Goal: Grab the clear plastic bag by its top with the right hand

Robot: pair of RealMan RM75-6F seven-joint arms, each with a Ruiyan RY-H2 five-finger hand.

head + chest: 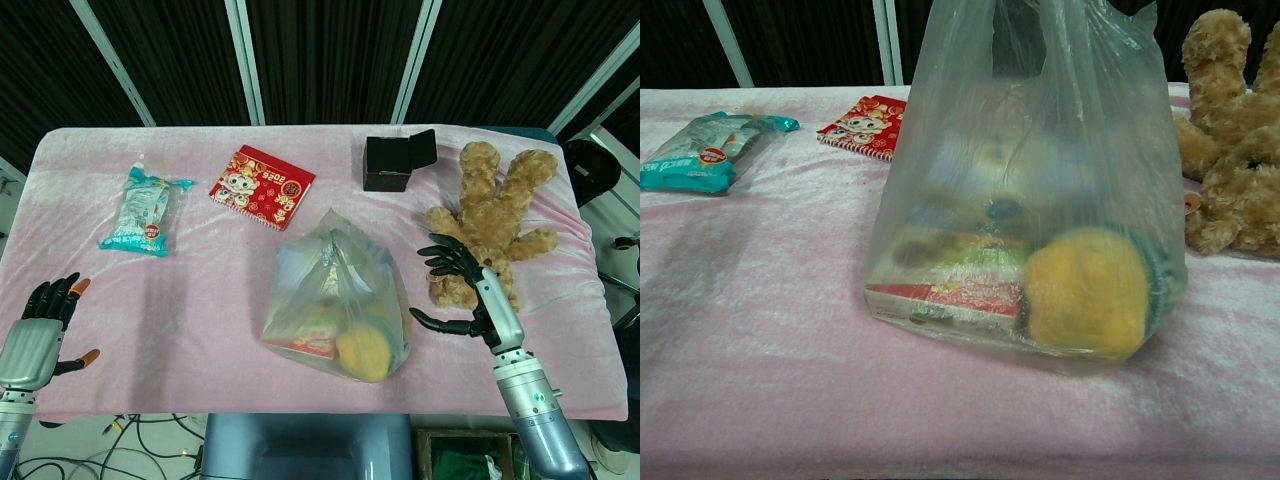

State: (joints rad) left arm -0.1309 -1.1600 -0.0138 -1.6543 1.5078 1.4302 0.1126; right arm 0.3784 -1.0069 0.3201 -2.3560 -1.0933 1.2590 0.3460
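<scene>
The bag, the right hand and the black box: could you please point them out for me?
bag (pixel 335 300): head view, middle of its clear side.
right hand (pixel 468 290): head view, palm.
black box (pixel 388 165): head view, front face.

The pink-clothed table (pixel 200 320) bears a clear plastic bag (pixel 335 300), teal packet (pixel 145 212), red booklet (pixel 262 187), black box (pixel 392 162) and plush toy (pixel 492 215).

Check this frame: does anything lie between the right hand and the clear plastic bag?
No. In the head view only bare pink cloth separates the open right hand from the clear plastic bag; the plush toy sits behind the hand.
</scene>
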